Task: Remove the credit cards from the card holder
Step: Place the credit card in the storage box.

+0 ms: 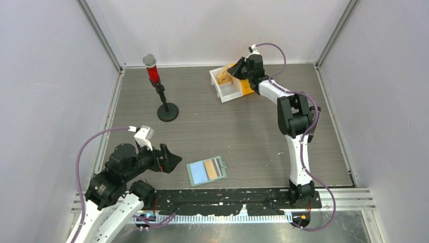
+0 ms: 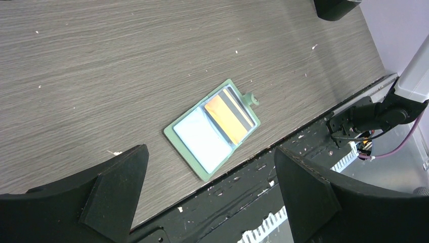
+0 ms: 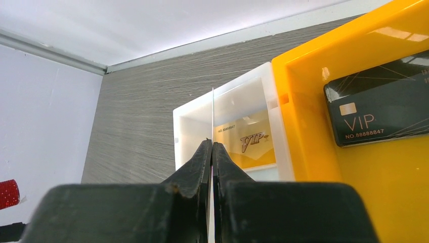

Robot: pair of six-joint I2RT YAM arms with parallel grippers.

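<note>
The pale-green card holder (image 1: 192, 174) lies flat and open near the table's front edge, also in the left wrist view (image 2: 186, 159). A light blue card (image 2: 202, 140) fills its left pocket. A tan-orange card (image 2: 226, 119) with a dark stripe fills its right pocket. My left gripper (image 1: 171, 161) is open and empty, just left of the holder; the holder lies ahead of its fingers (image 2: 210, 150). My right gripper (image 1: 230, 72) is far back over the white bin, shut on a thin card (image 3: 212, 114) seen edge-on; its colour cannot be told.
A white bin (image 1: 228, 94) holds a gold VIP card (image 3: 245, 144). An orange bin (image 1: 247, 89) beside it holds a black VIP card (image 3: 379, 109). A black stand with a red and grey top (image 1: 161, 91) is at the back left. A black rail (image 1: 227, 195) runs along the front edge.
</note>
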